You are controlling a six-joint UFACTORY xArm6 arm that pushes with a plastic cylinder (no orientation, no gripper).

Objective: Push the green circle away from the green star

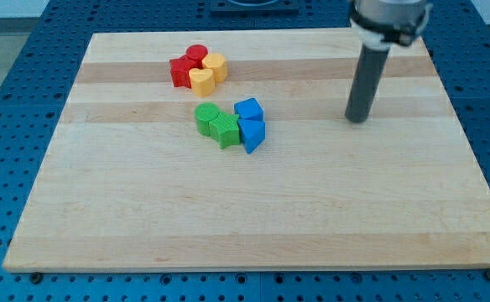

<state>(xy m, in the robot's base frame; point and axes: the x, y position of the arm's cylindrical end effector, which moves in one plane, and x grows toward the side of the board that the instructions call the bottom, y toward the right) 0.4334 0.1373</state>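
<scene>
Right now, tip point(358, 119) moving left over bare surface point(329, 210), well to the right of every block, touching none. No jaws on this rig, only the rod, so nothing to call wide or narrow.

Green circle point(206, 118) sitting near mid-surface, left of centre, pressed against green star point(225, 131) at its near-right. Star in turn touching a blue block point(252, 134), with a second blue block point(248, 109) just beyond, to the far side.

Likely trouble: approaching straight from the right means meeting the blue pair and the star first, shoving the whole cluster left together, with no gap opened. Pushing the circle toward the far side risks driving it into the red point(184, 67) and yellow point(207, 73) blocks. An off-centre contact could roll the circle round the star instead of away.
</scene>
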